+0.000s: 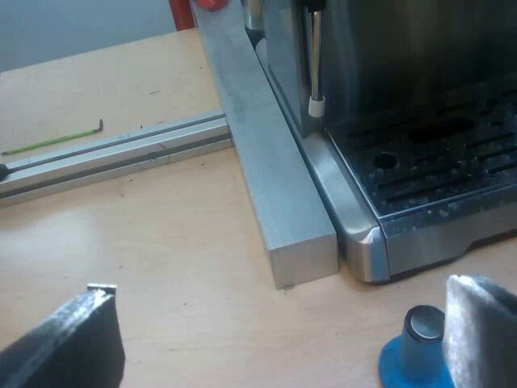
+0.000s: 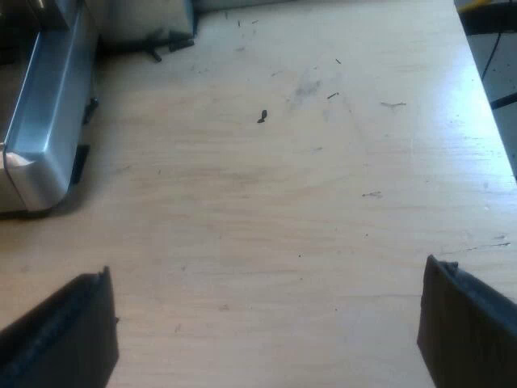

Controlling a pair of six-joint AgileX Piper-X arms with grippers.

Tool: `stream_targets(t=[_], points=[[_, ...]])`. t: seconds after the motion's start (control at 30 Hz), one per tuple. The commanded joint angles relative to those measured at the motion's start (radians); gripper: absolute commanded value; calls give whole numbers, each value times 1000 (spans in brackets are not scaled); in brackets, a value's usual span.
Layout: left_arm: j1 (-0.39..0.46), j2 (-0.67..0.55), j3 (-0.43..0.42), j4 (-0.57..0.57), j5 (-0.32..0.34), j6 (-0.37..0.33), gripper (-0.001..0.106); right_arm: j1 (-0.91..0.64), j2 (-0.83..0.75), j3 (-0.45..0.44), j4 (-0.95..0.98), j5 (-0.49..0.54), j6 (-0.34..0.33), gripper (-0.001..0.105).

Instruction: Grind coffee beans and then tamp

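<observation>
Left gripper (image 1: 279,339) is held wide open, empty, upright blue tamper (image 1: 416,349) just beside one finger; right gripper (image 2: 266,327) is likewise spread, empty

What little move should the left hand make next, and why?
Probably slide the left gripper sideways until the blue tamper sits midway between its open fingers. The tamper stands on the table close beside one finger, not centred for a grasp.

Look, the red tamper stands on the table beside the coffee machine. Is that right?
No, the tamper is blue, not red. The left wrist view shows it standing on the table beside the coffee machine, near the left gripper.
</observation>
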Motion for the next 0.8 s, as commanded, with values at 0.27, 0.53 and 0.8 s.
stream_targets(t=[0.27, 0.53, 0.8], points=[[0, -117, -5, -7, -1, -17, 81, 1, -45, -3, -6, 5, -4, 77], [0, -117, -5, -7, 15, -17, 81, 1, -45, -3, -8, -2, 17, 77], [0, -74, -59, -7, 103, -55, 81, 68, 31, -97, 53, -25, 25, 77]])
